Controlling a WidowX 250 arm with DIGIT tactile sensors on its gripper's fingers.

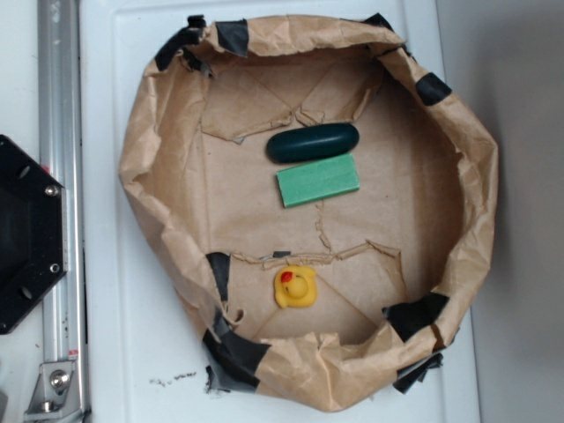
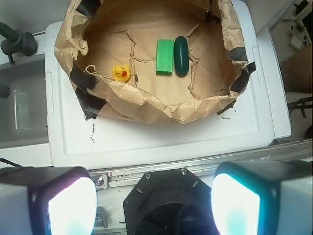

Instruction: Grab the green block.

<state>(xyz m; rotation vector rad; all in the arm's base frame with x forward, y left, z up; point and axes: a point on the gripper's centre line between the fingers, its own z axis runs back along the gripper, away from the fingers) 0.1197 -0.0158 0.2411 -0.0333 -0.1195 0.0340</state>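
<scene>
The green block (image 1: 318,180) lies flat near the middle of the brown paper basin (image 1: 480,176), a crumpled kraft-paper bowl patched with strips of black tape (image 1: 231,348). Its long upper edge runs just beside a dark green oval pill-shaped object (image 1: 313,142); from the exterior view a thin gap seems to part them, while the wrist view cannot settle whether they touch. A yellow rubber duck (image 1: 295,287) sits well apart from both, near the basin's lower wall, just below a torn seam in the paper floor. The basin rests on a white plastic lid (image 1: 115,352), whose right edge is visible in the exterior view.

In the wrist view the gripper (image 2: 152,204) hangs over the black robot base (image 2: 166,200), well short of the basin. Its two fingers (image 2: 237,205) stand wide apart, with nothing between them; both are overexposed to a white glow and cropped by the bottom edge, so their tips are hard to make out. The exterior view shows no gripper at all.
</scene>
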